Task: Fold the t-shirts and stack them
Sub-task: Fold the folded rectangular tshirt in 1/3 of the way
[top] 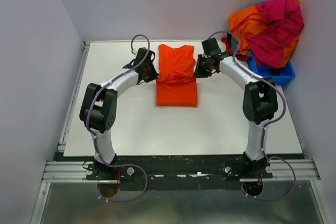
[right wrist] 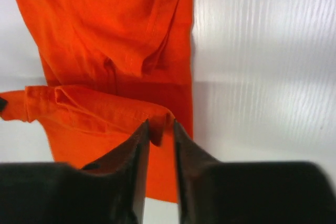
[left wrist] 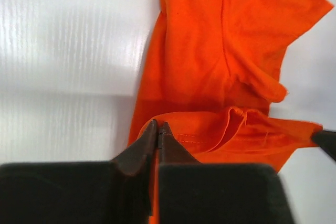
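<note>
While the orange t-shirt [top: 177, 77] lies on the counter [top: 131, 124], midway and toward the far edge, the left pincer [left wrist: 158, 125] is pressed closed on its left hem. The right pincer [right wrist: 160, 125] stands narrowly parted around the right hem. We judge the flap should go down level and both sides be released together. Each arm can then draw outward to the roomy left and near edges, since the blue bin [top: 281, 74] crowds the far right corner.
</note>
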Motion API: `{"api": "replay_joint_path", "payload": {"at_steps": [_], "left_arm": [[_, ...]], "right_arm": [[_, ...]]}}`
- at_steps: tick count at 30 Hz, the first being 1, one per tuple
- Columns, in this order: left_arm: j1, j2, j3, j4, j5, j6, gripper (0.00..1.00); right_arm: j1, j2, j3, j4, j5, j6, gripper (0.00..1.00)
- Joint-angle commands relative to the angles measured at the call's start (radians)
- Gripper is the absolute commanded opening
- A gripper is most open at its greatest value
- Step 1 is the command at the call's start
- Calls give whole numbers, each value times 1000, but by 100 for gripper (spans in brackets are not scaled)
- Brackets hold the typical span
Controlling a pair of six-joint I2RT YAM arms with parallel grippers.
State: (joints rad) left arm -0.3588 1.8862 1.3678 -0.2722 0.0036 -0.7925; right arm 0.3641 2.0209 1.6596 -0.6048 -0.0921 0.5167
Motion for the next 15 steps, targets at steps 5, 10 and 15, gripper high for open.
{"api": "replay_joint_path", "payload": {"at_steps": [5, 10, 15], "left_arm": [[40, 62, 116, -8, 58, 88, 94], [41, -97, -60, 68, 65, 95, 93], [35, -199, -246, 154, 150, 65, 79]], "right_arm": [[-42, 18, 30, 8, -51, 9, 65], [-42, -219, -300, 170, -60, 16, 59], [-40, -307, -506, 273, -124, -7, 49]]}}
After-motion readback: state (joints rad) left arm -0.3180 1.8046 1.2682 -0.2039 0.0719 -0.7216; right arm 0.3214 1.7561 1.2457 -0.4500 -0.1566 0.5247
